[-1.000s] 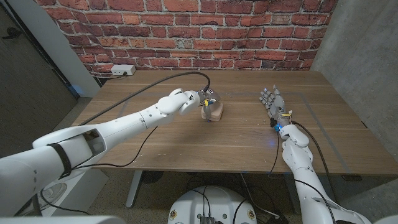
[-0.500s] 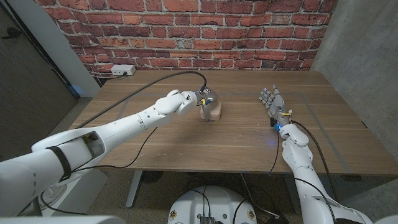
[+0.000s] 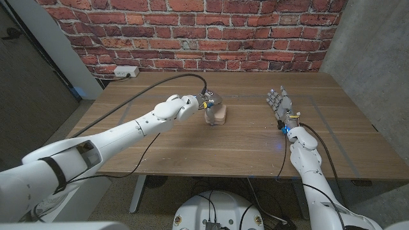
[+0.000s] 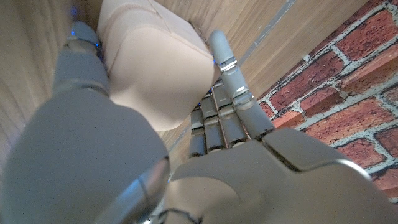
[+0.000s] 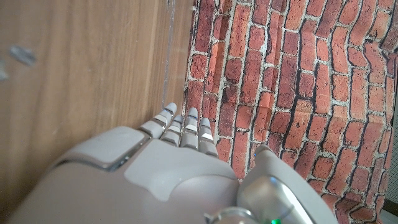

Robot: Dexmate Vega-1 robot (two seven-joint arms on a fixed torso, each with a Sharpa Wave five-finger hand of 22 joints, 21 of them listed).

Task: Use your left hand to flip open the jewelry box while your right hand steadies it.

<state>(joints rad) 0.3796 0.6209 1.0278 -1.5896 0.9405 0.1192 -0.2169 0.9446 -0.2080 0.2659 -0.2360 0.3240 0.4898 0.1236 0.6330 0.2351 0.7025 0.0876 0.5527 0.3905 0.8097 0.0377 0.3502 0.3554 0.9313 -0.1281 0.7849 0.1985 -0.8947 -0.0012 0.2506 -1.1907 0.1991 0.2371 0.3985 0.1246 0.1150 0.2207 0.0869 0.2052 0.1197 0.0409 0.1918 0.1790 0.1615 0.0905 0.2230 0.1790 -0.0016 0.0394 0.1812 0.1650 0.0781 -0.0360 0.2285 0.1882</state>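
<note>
Right now the jewelry box (image 3: 218, 114) sits on the tabletop (image 3: 192, 144) just left of centre, toward the far half. It's a small, pale peach, rounded box. From the head view I can't call a long axis; it looks about as wide as it is deep. The left wrist view shows a curved, smooth face (image 4: 158, 74) toward the camera with a seam line running across it. I can't tell whether the lid is cracked or fully seated, and I can't see any contents.

My left robot hand (image 3: 209, 102) is on the box from its left and top side. In the left wrist view the thumb (image 4: 81, 62) lies along one side of the box and the fingers (image 4: 227, 68) reach up along the other, so the box is pinched between them. The fingers are pressed together, not fanned.

My right robot hand (image 3: 278, 102) is well apart from the box, out on the right half of the tabletop. It holds nothing, with fingers extended and slightly apart, pointing toward the brick wall (image 3: 192, 32). The right wrist view shows those fingers (image 5: 183, 127) straight, above bare wood.

A white power strip (image 3: 125, 72) sits at the far left corner of the tabletop. A black cable (image 3: 172, 78) arcs over the left arm.
</note>
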